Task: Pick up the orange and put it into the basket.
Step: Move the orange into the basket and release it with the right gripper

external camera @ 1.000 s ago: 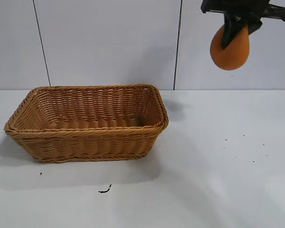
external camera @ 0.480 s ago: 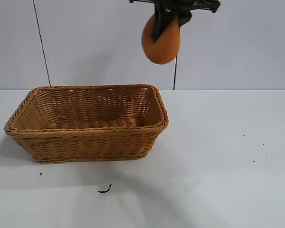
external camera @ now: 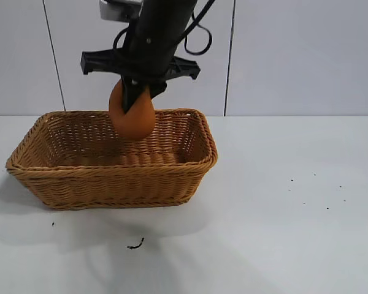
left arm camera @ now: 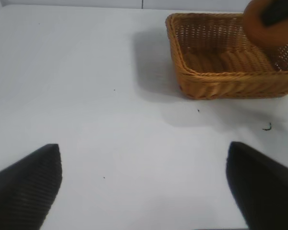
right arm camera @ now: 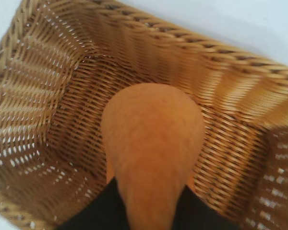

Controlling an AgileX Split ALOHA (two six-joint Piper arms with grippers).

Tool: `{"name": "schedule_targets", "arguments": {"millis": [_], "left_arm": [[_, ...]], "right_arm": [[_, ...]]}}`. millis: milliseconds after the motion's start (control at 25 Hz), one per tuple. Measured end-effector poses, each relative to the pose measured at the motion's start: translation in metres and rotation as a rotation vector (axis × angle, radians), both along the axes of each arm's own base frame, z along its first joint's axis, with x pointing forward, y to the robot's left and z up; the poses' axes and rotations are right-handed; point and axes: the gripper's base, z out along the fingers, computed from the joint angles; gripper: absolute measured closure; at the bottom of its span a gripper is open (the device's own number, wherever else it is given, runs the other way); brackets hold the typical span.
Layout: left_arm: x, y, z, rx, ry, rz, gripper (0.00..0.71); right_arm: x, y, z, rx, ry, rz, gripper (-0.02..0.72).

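Clamped on the orange (external camera: 132,117), my right claw (external camera: 135,98) hung over the open basket (external camera: 24,160), its two dark fingers pressed against the fruit's narrow upper part so that the round end pointed down. From the outside camera the orange sat at about rim height, over the back middle of the basket; my wrist camera looked straight down past it onto the woven floor (right arm camera: 62,143), so I judged it was lined up inside the walls and not over the rim. It did not appear to touch the weave anywhere.

That put the job most of the way through, by my reckoning: the fruit was picked up and carried above its target. What remained was a short lowering and letting go.

My left claw (left arm camera: 144,191) stayed idle, well away from the basket over the bare white table (left arm camera: 86,96), its two dark fingertips spread wide with nothing between them.

The orange looked matte and dull, smooth-skinned, pear-like, swelling from a narrow neck to a broad rounded bottom. The basket was light brown wicker, rectangular, with flared sides, tight horizontal weave, small gaps that let light through, and a thick braided rim. A few dark specks and one small curled scrap (external camera: 135,245) lay on the table in front of it
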Motion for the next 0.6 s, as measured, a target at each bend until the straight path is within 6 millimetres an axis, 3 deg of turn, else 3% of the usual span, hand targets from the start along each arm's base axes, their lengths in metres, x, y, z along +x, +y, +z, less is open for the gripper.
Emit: {"name": "schedule_targets", "arguments": {"millis": [200, 280, 440, 520, 600], "left_arm": [[0.0, 0.0, 0.0, 0.0, 0.0, 0.0, 0.044], [0.0, 0.0, 0.0, 0.0, 0.0, 0.0, 0.044], [0.0, 0.0, 0.0, 0.0, 0.0, 0.0, 0.044], [0.0, 0.0, 0.0, 0.0, 0.0, 0.0, 0.044], [0.0, 0.0, 0.0, 0.0, 0.0, 0.0, 0.044]], "right_arm": [[0.004, 0.004, -0.022, 0.007, 0.024, -0.01, 0.631], [0.004, 0.005, -0.023, 0.014, 0.027, -0.013, 0.516], [0.003, 0.005, -0.023, 0.007, 0.017, 0.018, 0.132], [0.002, 0.004, -0.022, -0.003, 0.028, 0.028, 0.057], [0.0, 0.002, -0.019, -0.015, 0.045, 0.03, 0.026]]}}
